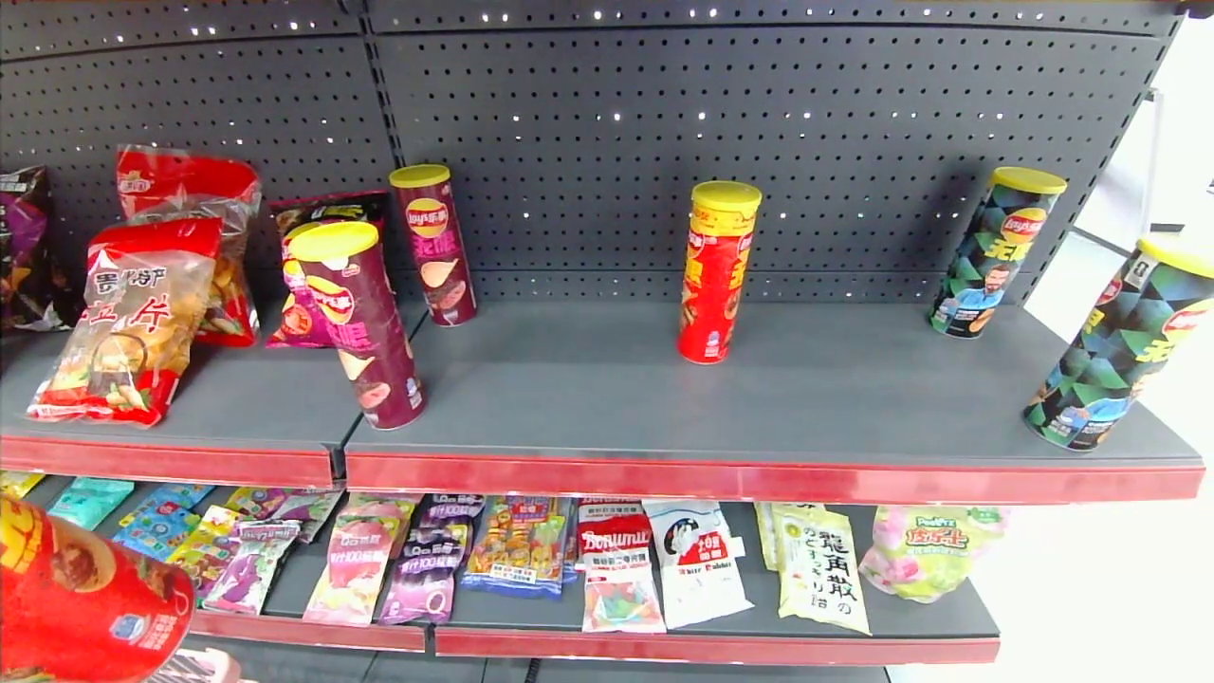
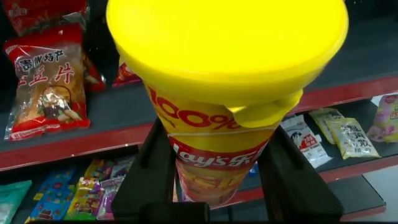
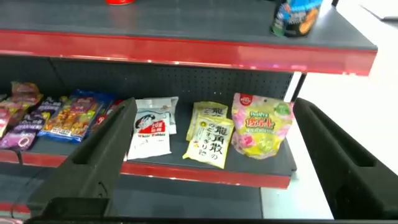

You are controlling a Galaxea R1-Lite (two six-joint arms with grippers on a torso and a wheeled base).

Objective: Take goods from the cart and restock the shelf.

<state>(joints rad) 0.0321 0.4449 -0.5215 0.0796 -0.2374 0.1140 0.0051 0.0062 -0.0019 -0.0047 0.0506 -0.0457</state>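
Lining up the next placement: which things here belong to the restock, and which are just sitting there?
Job: held red can, in the left gripper; upper shelf; matching red can standing there.
Bystanders: purple cans, green-black cans, snack bags, lower-shelf packets.

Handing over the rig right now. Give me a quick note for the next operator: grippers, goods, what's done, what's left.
Left gripper: shut on a red chip can, low at the left, below the upper shelf.
Right gripper: open, empty, facing the lower shelf.
Done: a matching can stands mid-shelf, purple cans to its left, dark cans to its right.
Left: place the held one, probably beside its match.
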